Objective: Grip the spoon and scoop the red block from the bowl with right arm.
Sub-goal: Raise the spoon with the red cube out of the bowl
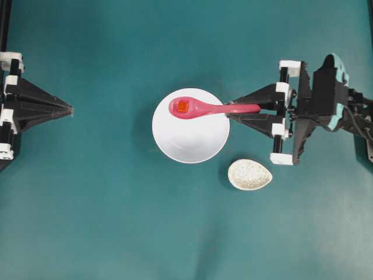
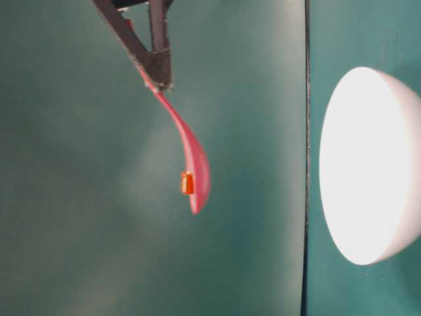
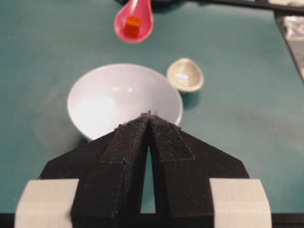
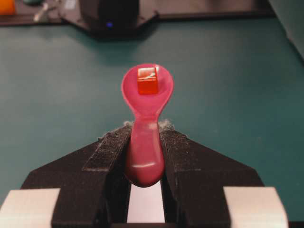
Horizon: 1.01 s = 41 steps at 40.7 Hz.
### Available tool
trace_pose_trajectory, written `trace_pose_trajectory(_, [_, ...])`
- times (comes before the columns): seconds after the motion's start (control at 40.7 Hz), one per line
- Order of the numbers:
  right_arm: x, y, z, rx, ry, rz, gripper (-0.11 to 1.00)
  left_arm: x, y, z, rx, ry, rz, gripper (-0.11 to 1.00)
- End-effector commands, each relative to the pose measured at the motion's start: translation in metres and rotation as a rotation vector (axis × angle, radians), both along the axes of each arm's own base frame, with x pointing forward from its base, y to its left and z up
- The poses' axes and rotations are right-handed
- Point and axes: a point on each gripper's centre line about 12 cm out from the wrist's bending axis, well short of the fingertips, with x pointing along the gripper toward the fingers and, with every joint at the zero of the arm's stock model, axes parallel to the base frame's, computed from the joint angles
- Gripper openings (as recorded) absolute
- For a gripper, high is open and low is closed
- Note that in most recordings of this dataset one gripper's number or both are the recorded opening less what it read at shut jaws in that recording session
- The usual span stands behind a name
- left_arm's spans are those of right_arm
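Closest to the right wrist lens: right gripper [image 4: 145, 130], black jaws clamped on both sides of the spoon [image 4: 146, 118] handle, fuzzy pads pressed to the glossy pink stem. Beyond the tips, spoon's oval scoop held level, block [image 4: 147, 80] sitting inside it near the far end. Seen from overhead, spoon [image 1: 213, 108] stretched out from the right gripper [image 1: 229, 111] across the upper rim of the bowl [image 1: 192, 143], block [image 1: 182, 107] in the scoop, above the bowl's upper left part. From table level, spoon [image 2: 191, 158] clear of the bowl [image 2: 371, 164], lifted well off it, block [image 2: 187, 183] resting against the scoop. Bowl white, plain, nothing else visible inside. Just beside it toward the right arm, small speckled cream dish [image 1: 250, 174], apart from the bowl. Left gripper [image 1: 69, 109] parked at the far left edge, well away from the bowl, jaws pressed together with nothing between them; same seen in its own view [image 3: 150, 116], tips meeting in front of the bowl [image 3: 124, 97]. Surface: flat teal-green table [image 1: 116, 221], matte, soft shadows under bowl and dish. Dark rail along the top left corner overhead; dark equipment with a small blue light across the table in the right wrist view.
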Motion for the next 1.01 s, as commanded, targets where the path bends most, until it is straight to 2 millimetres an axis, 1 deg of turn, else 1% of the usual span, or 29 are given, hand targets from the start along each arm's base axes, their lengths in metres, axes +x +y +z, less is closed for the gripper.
trace_pose_trajectory(0.0, [-0.001, 0.001, 0.021, 0.002, -0.068, 0.000, 0.21, 0.002, 0.001, 0.012, -0.004, -0.029, 0.004, 0.00])
trace_pose_trajectory(0.221, [-0.014, -0.004, 0.054, 0.008, -0.200, -0.032, 0.21, 0.002, 0.001, 0.013, -0.017, -0.037, 0.005, 0.00])
trace_pose_trajectory(0.319, [-0.021, -0.006, 0.063, 0.012, -0.233, -0.035, 0.21, 0.002, 0.001, 0.013, -0.020, -0.032, 0.005, 0.00])
trace_pose_trajectory(0.491, [-0.029, -0.006, 0.067, 0.025, -0.242, -0.025, 0.21, 0.002, 0.001, 0.013, -0.027, -0.031, 0.006, 0.00])
trace_pose_trajectory(0.59, [-0.029, -0.005, 0.065, 0.028, -0.232, -0.021, 0.21, 0.002, 0.001, 0.012, -0.027, -0.026, 0.006, 0.00])
trace_pose_trajectory(0.761, [-0.028, -0.002, 0.061, 0.055, -0.200, 0.003, 0.21, 0.003, 0.001, 0.018, -0.020, -0.040, 0.005, 0.00])
trace_pose_trajectory(0.983, [-0.028, -0.002, 0.061, 0.074, -0.202, 0.004, 0.21, 0.003, 0.001, 0.020, -0.013, -0.045, 0.005, 0.00])
